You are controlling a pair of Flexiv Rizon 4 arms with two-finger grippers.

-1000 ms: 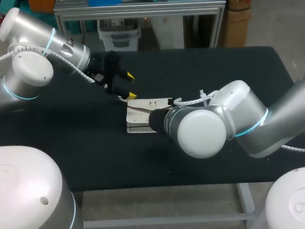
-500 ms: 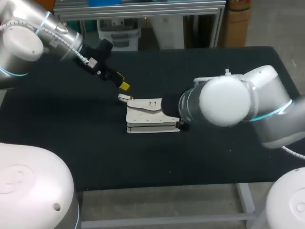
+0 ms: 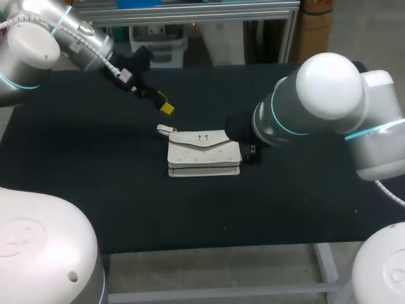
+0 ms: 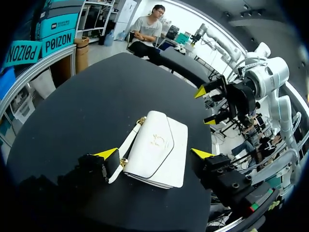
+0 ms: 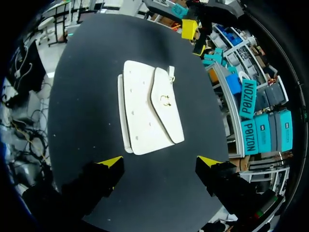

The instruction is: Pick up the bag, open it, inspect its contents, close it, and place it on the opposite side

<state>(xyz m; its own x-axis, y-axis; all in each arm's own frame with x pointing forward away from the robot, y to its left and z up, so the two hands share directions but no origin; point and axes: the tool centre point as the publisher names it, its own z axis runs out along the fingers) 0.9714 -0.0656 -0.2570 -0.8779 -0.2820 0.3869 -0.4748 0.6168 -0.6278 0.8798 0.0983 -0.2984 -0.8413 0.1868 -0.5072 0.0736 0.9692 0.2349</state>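
Black table bears 1 white bag (flap down); left gripper and right gripper gape, empty.

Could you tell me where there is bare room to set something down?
The table is bare along its near edge in front of the bag, and on its left side. It is crowded around the bag: the left gripper hangs beyond its far left corner, the right gripper by its right end.
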